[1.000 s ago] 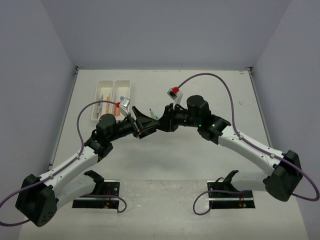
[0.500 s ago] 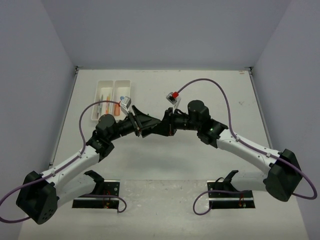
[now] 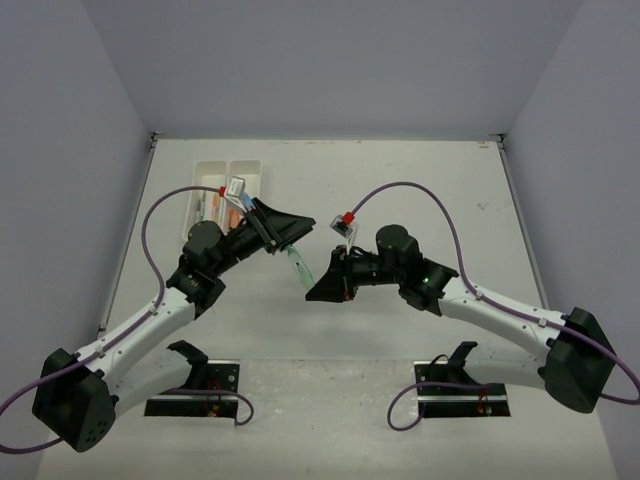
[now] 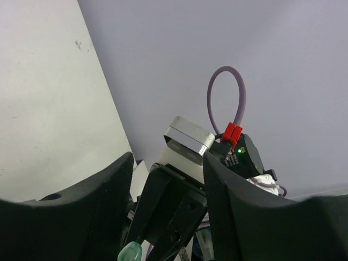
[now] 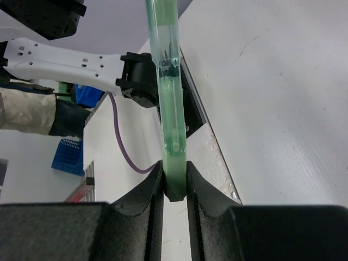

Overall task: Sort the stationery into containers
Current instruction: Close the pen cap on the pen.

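White table enclosed on three sides by plain lavender walls; soft, even light; a blue crate beyond the table's edge.

Green pen in right claw

Everything is pointing to a robotics lab or test cell. Plain grey panels are closing in the white table along its far, left and right edges. The left arm and right arm are sitting on black brackets at its near edge, with purple cables looping off them. Past that edge, the right wrist view is showing a blue crate and what looks like someone in beige.
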`<control>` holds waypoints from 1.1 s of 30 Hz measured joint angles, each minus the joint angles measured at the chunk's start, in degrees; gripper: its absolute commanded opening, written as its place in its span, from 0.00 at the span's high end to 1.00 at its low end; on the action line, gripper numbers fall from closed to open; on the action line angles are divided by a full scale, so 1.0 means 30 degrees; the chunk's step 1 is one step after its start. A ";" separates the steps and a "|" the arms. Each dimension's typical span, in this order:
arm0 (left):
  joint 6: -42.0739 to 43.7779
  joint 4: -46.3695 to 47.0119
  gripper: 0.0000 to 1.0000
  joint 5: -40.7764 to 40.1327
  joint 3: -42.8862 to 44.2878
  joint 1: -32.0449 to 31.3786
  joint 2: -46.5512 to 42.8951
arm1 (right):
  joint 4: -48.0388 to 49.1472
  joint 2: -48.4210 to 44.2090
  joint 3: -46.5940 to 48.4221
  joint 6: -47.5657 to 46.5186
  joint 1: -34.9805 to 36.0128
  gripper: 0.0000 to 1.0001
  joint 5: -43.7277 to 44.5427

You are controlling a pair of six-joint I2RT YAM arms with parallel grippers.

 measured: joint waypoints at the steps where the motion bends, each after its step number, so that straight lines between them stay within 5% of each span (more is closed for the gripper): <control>1: 0.0116 0.0023 0.57 0.0045 0.0008 0.0000 -0.0042 | -0.0023 -0.0038 0.0000 0.0040 0.0005 1.00 0.0005; 8: 0.0560 0.0594 0.78 0.0575 -0.0185 0.0000 -0.0140 | -0.0146 -0.0109 0.0560 0.0186 0.0007 1.00 0.0015; 24: 0.1161 0.1866 0.82 0.1136 -0.1192 0.0000 -0.0210 | -0.0716 -0.0499 0.1481 0.0312 0.0000 1.00 0.0188; 33: 0.2681 0.2802 0.99 0.1267 -0.1311 -0.0010 -0.0771 | -0.0792 0.0131 0.2360 0.1162 0.0017 1.00 0.0414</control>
